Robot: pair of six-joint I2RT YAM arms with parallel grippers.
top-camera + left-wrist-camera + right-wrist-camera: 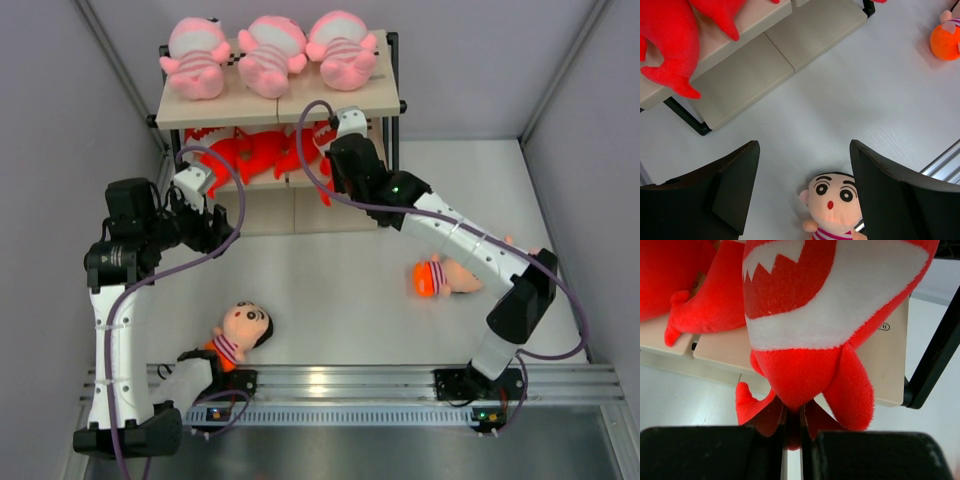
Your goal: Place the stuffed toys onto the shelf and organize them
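The right claw (792, 422) is clenched on the tail of a red-orange shark (830, 305), held just ahead of it over the middle board of the shelf (885, 365) (probably to line it up with the other sharks (675, 275) to the claw's left). The left claw (804, 150) gapes empty, with a boy doll (832, 197) lying below it.

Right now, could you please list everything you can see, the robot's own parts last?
three-tier shelf: one, black frame, beige boards, far side of the white table.
pink striped plush babies: three, pink, side by side on the top board.
red-orange plush sharks: at least two, red, white mouths, middle board.
big-headed plush boys: two, orange shorts, lying on the table, one near each arm.
left gripper: one, black, open, above the table.
right gripper: one, black, shut on the rightmost shark.
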